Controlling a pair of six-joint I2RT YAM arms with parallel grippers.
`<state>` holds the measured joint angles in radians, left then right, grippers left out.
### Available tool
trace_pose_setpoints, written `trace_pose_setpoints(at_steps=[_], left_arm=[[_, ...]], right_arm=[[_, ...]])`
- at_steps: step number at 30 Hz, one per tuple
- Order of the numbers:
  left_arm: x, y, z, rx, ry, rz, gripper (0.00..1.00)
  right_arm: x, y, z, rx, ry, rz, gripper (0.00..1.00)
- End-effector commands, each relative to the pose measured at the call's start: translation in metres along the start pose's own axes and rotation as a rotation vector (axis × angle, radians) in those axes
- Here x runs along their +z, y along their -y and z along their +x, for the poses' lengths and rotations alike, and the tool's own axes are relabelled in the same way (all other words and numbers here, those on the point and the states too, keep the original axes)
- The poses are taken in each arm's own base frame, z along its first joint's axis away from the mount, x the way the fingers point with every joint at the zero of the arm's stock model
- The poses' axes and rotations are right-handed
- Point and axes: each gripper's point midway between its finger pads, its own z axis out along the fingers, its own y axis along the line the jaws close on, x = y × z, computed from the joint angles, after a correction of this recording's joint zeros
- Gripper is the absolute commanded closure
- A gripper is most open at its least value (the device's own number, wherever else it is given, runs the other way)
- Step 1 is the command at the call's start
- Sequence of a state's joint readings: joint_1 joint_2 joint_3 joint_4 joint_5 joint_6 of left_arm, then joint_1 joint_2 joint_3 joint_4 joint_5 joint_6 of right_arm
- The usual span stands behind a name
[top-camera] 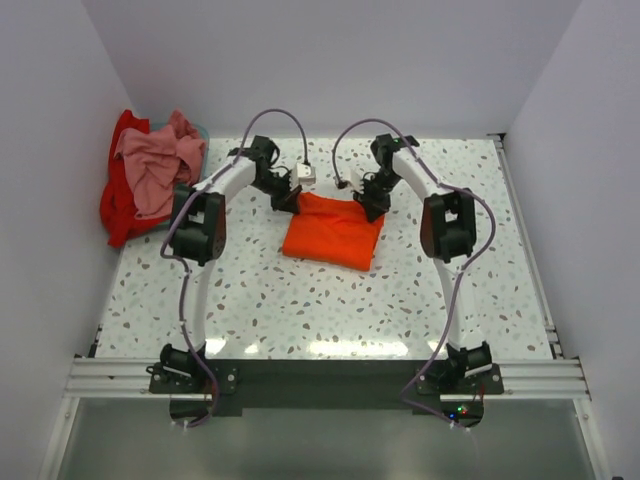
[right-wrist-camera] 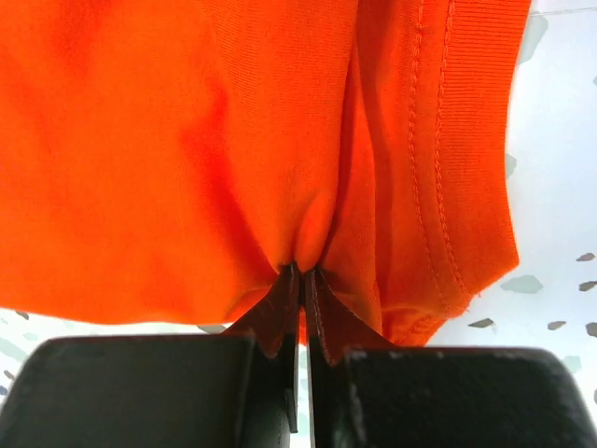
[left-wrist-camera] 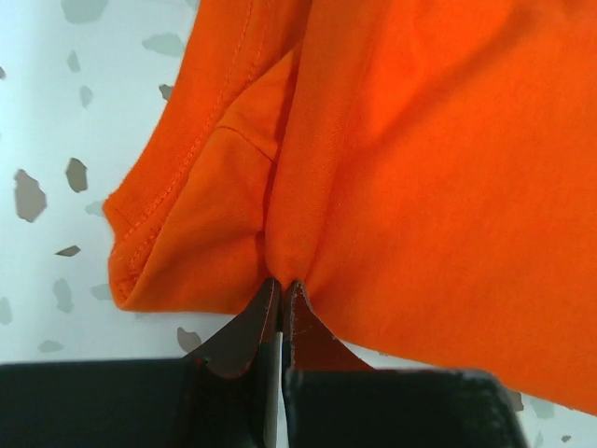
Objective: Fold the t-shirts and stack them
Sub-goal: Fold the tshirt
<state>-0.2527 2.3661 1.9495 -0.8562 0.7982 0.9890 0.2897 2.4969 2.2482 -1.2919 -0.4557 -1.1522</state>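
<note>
The bright orange t-shirt (top-camera: pixel 333 232) lies folded into a small rectangle in the middle of the speckled table. My left gripper (top-camera: pixel 291 203) is shut on its far left corner; the left wrist view shows the orange cloth (left-wrist-camera: pixel 420 168) pinched between the jaws (left-wrist-camera: pixel 282 285). My right gripper (top-camera: pixel 370 208) is shut on the far right corner; the right wrist view shows the hemmed edge (right-wrist-camera: pixel 448 168) bunched at the jaws (right-wrist-camera: pixel 302 271). The dusty pink t-shirt (top-camera: pixel 158 160) lies crumpled on the red t-shirt (top-camera: pixel 120 210) at the far left.
The pink and red shirts lie heaped over a pale blue basket (top-camera: pixel 197 130) at the table's far left corner. White walls close in on three sides; a metal rail (top-camera: pixel 320 375) runs along the near edge.
</note>
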Motion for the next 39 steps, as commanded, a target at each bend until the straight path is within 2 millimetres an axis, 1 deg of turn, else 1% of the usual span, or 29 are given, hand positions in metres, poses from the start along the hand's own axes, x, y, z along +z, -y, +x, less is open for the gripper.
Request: trace_pose_setpoints(at_steps=[1, 2, 3, 5, 6, 7, 8, 9, 10, 11, 12, 13, 14, 15, 16, 17, 18, 19, 20, 21, 22, 23, 24, 26, 27, 29, 32, 36, 39], left_arm=[[0.005, 0.000, 0.000, -0.034, -0.021, -0.017, 1.00], [0.007, 0.007, 0.002, -0.037, -0.031, -0.006, 1.00], [0.013, 0.024, 0.018, -0.074, -0.055, 0.029, 1.00], [0.009, 0.043, 0.014, -0.077, -0.055, 0.044, 1.00], [0.015, 0.066, 0.029, -0.117, -0.063, 0.086, 1.00], [0.005, 0.077, 0.020, -0.100, -0.046, 0.080, 1.00], [0.006, 0.089, 0.020, -0.101, -0.044, 0.090, 1.00], [0.008, 0.113, 0.035, -0.139, -0.058, 0.126, 1.00], [0.000, 0.121, 0.026, -0.113, -0.041, 0.112, 1.00], [-0.002, 0.131, 0.026, -0.114, -0.038, 0.122, 1.00], [-0.001, 0.147, 0.034, -0.138, -0.038, 0.145, 1.00], [-0.010, 0.154, 0.027, -0.126, -0.023, 0.135, 1.00], [-0.011, 0.165, 0.030, -0.139, -0.023, 0.152, 1.00], [-0.018, 0.172, 0.024, -0.119, -0.012, 0.153, 1.00], [-0.021, 0.176, 0.023, -0.112, -0.006, 0.157, 0.98], [-0.024, 0.181, 0.020, -0.100, -0.002, 0.164, 0.88], [-0.027, 0.183, 0.017, -0.092, 0.002, 0.164, 0.81], [-0.033, 0.183, 0.008, -0.065, 0.017, 0.149, 0.70], [-0.038, 0.181, -0.003, -0.046, 0.043, 0.136, 0.65], [-0.044, 0.176, -0.016, -0.014, 0.075, 0.105, 0.57], [-0.046, 0.176, -0.026, 0.014, 0.096, 0.100, 0.55], [-0.048, 0.176, -0.035, 0.049, 0.111, 0.091, 0.54], [-0.047, 0.175, -0.044, 0.086, 0.128, 0.079, 0.53], [-0.042, 0.183, -0.059, 0.164, 0.144, 0.094, 0.52], [-0.036, 0.182, -0.062, 0.201, 0.144, 0.090, 0.52], [-0.020, 0.192, -0.065, 0.255, 0.128, 0.122, 0.51], [0.001, 0.190, -0.068, 0.277, 0.123, 0.134, 0.50], [0.028, 0.190, -0.062, 0.275, 0.099, 0.175, 0.46], [0.040, 0.191, -0.059, 0.275, 0.094, 0.200, 0.46]], right_arm=[[0.014, 0.000, 0.015, 0.003, -0.063, 0.013, 1.00], [0.015, -0.003, 0.017, 0.006, -0.066, 0.011, 1.00], [0.011, -0.002, 0.013, -0.004, -0.056, 0.035, 1.00], [0.020, -0.019, 0.018, 0.006, -0.064, 0.004, 1.00], [0.022, -0.025, 0.017, 0.001, -0.063, -0.001, 1.00], [0.023, -0.040, 0.018, -0.003, -0.064, -0.013, 1.00], [0.026, -0.053, 0.013, -0.012, -0.062, -0.030, 1.00], [0.027, -0.064, 0.011, -0.013, -0.059, -0.040, 1.00], [0.036, -0.084, 0.021, 0.004, -0.071, -0.080, 1.00], [0.026, -0.099, 0.010, -0.011, -0.055, -0.071, 1.00], [0.027, -0.113, 0.008, -0.009, -0.041, -0.091, 1.00], [0.035, -0.136, 0.019, 0.012, -0.054, -0.131, 1.00], [0.024, -0.150, 0.010, -0.002, -0.024, -0.121, 1.00], [0.024, -0.159, 0.011, 0.002, -0.021, -0.127, 1.00], [0.024, -0.173, 0.015, 0.017, -0.021, -0.147, 0.91], [0.016, -0.177, 0.009, 0.043, 0.000, -0.129, 0.82], [0.012, -0.178, 0.005, 0.065, 0.018, -0.122, 0.67], [0.005, -0.174, -0.002, 0.084, 0.036, -0.098, 0.61], [-0.004, -0.169, -0.008, 0.140, 0.061, -0.068, 0.57], [-0.011, -0.166, -0.016, 0.166, 0.103, -0.066, 0.56], [-0.023, -0.155, -0.029, 0.184, 0.147, -0.038, 0.56], [-0.033, -0.148, -0.033, 0.267, 0.189, -0.032, 0.56], [-0.037, -0.144, -0.038, 0.305, 0.217, -0.041, 0.57], [-0.048, -0.136, -0.056, 0.408, 0.298, -0.062, 0.60], [-0.047, -0.132, -0.062, 0.431, 0.320, -0.065, 0.62], [-0.039, -0.131, -0.069, 0.531, 0.350, -0.114, 0.65], [-0.022, -0.125, -0.074, 0.627, 0.374, -0.168, 0.72], [-0.010, -0.112, -0.084, 0.702, 0.424, -0.192, 0.76], [0.000, -0.108, -0.087, 0.757, 0.439, -0.224, 0.78]])
